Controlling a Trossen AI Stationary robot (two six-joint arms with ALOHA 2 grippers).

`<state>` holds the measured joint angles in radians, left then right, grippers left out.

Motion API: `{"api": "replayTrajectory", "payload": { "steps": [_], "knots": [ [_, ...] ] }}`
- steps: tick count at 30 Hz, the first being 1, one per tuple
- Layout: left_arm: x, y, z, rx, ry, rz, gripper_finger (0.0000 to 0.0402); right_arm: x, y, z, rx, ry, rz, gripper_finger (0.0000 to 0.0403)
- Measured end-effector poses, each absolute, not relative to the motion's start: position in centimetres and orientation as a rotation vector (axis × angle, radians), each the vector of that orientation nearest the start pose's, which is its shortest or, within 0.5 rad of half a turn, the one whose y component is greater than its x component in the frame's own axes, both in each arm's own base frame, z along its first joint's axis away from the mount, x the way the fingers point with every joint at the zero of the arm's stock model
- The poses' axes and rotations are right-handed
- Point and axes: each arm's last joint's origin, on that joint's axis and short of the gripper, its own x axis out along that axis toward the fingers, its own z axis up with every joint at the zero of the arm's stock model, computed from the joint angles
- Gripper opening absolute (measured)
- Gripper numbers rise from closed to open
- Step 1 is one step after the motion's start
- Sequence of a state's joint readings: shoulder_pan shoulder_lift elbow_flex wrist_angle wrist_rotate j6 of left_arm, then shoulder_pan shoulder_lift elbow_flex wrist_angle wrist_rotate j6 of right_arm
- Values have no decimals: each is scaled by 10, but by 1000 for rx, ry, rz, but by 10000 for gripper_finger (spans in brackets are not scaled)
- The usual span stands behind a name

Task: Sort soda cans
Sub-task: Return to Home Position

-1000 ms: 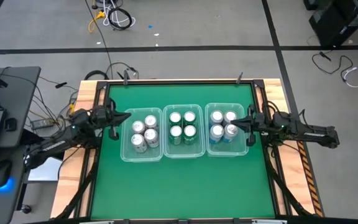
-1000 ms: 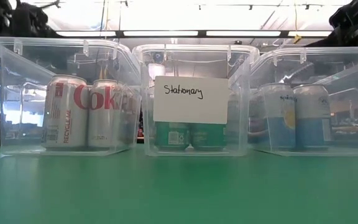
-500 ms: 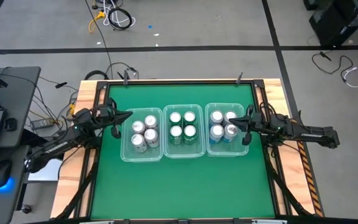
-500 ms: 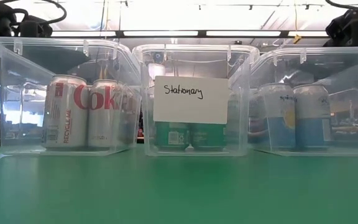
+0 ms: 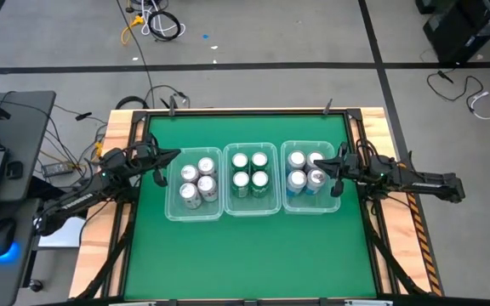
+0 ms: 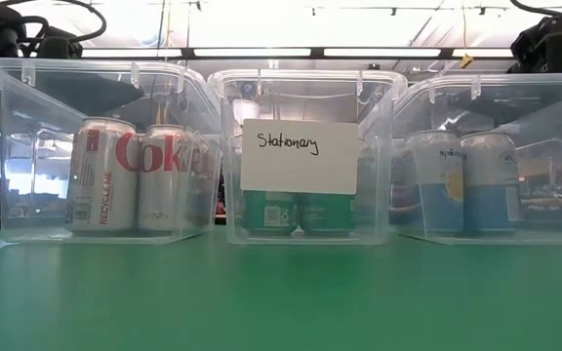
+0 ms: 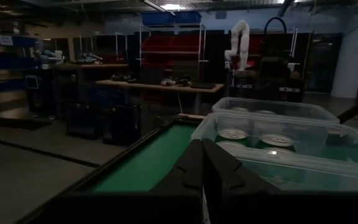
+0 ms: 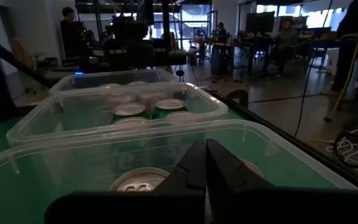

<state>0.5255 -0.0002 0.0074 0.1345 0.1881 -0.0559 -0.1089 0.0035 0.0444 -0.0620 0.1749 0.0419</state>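
Sorting stage near its close. All twelve soda cans (image 5: 207, 184) sit upright inside three clear bins set side by side in a row across the middle of the green desk (image 5: 245, 255): four silver-white cans in the left bin (image 5: 175, 212), four green cans (image 5: 241, 178) in the middle bin (image 5: 251, 212), and four blue cans (image 5: 297, 178) in the right bin (image 5: 309, 209). No can is visible loose on the desk, and each bin appears to hold one colour only, so the sorting itself reads as done. A white card (image 6: 299, 154) lettered "Stationary" stands in front of the green cans in the low view. The left claw (image 7: 202, 146) hangs just beside the far left corner of the left bin, its fingers pressed together and holding nothing; the right claw (image 8: 205, 146) sits at the right wall of the right bin, likewise pressed together and empty. What is left, by this evidence, is only to bring both arms away from the bins to their rest poses — no further can needs handling
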Motion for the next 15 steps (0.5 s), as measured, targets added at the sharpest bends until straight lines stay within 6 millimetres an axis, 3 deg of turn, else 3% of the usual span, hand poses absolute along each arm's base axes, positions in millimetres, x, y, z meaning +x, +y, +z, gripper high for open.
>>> {"api": "replayTrajectory", "payload": {
  "steps": [15],
  "knots": [
    [86, 43, 179, -6, -144, 333, 1, 93, -15, 173, 57, 10, -284, 0]
  ]
}}
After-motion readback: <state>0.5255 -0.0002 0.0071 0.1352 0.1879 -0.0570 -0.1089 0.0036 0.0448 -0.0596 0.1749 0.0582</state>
